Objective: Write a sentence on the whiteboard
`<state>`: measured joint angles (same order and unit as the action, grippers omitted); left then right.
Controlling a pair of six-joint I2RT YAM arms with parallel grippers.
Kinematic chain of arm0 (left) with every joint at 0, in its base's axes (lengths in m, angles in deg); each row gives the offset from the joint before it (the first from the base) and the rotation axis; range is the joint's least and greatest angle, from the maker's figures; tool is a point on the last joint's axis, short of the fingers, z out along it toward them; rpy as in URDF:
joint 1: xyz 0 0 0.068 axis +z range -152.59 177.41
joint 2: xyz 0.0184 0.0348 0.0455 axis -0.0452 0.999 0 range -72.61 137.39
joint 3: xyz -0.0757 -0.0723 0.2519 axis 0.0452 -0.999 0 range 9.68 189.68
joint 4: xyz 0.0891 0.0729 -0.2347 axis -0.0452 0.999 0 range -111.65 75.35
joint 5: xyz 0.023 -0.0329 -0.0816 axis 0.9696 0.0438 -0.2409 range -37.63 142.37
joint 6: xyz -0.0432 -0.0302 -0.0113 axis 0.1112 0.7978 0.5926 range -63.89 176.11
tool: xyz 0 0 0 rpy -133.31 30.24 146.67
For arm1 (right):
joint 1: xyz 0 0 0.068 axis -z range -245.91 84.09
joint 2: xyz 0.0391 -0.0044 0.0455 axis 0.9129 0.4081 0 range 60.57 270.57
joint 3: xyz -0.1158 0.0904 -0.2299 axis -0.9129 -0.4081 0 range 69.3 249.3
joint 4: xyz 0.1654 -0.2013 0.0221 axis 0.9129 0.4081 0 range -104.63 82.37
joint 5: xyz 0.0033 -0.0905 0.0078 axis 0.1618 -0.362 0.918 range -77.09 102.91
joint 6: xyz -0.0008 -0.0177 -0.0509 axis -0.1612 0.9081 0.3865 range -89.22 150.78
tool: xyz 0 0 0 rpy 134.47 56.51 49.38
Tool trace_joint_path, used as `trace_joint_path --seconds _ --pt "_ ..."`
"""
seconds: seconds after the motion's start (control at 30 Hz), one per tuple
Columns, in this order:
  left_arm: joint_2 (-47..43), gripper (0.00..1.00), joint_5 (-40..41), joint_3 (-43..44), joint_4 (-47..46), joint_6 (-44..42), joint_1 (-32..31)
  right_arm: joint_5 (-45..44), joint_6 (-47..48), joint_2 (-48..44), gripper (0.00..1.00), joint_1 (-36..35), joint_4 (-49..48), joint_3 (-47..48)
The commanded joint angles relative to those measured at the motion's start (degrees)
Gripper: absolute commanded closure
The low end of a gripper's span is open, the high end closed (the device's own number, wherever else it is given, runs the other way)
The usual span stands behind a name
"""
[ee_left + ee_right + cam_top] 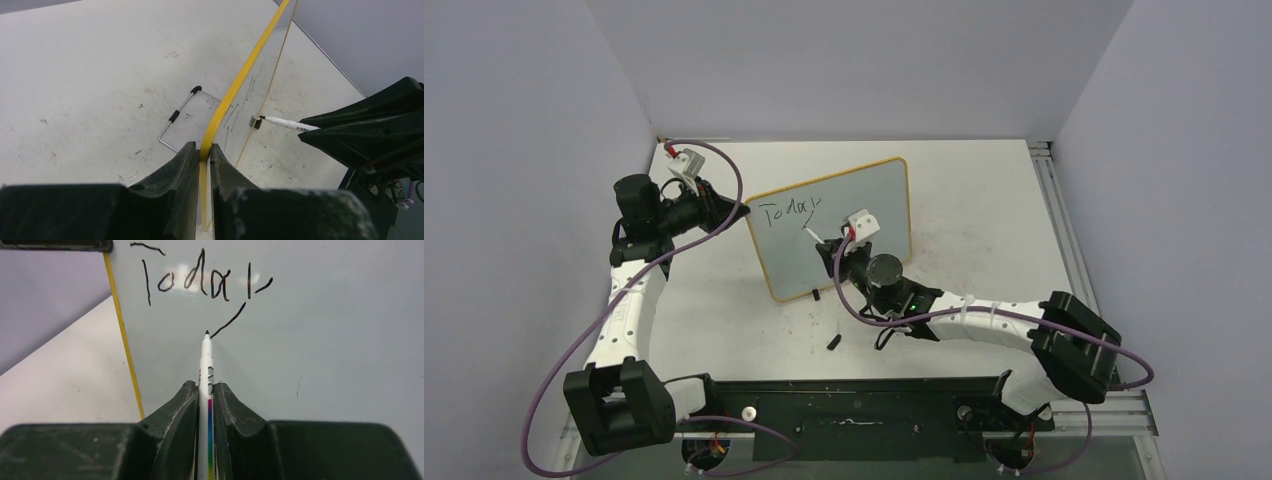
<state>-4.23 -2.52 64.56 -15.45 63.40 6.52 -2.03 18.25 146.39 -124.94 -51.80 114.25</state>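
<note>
Your right wrist view shows the sentence, reading "Today", with the marker tip at the end of the y's tail. Your left wrist view reveals a wire stand behind the whiteboard, which stands tilted mid-desk. Your left fingers clamp its yellow frame. Your right fingers clamp the marker, arm stretched low leftward.

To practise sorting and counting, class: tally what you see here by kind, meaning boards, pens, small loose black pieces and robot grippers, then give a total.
whiteboard: 1
marker pen: 1
small loose black piece: 1
grippers: 2, the left gripper and the right gripper
Total: 5
</note>
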Motion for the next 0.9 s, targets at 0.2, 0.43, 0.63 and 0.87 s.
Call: trace_joint_path --seconds 0.2,0.43,0.63,0.87 --pt "-1.0 1.00 -0.3 0.1 -0.8 -0.3 0.4 1.9 2.5 -9.1 0.95 2.8 3.2 1.1" --pt "-1.0 1.00 -0.3 0.0 -0.8 -0.4 0.5 3.5 2.9 -8.7 0.95 6.2 2.0 1.4" --pt "-0.6 1.00 -0.2 0.1 -0.7 -0.4 0.5 3.5 3.6 -7.0 0.95 6.8 -0.5 2.7" --pt "-0.7 1.00 -0.1 0.0 -0.6 -0.5 0.4 2.6 3.7 -5.1 0.95 7.2 -3.3 3.9"
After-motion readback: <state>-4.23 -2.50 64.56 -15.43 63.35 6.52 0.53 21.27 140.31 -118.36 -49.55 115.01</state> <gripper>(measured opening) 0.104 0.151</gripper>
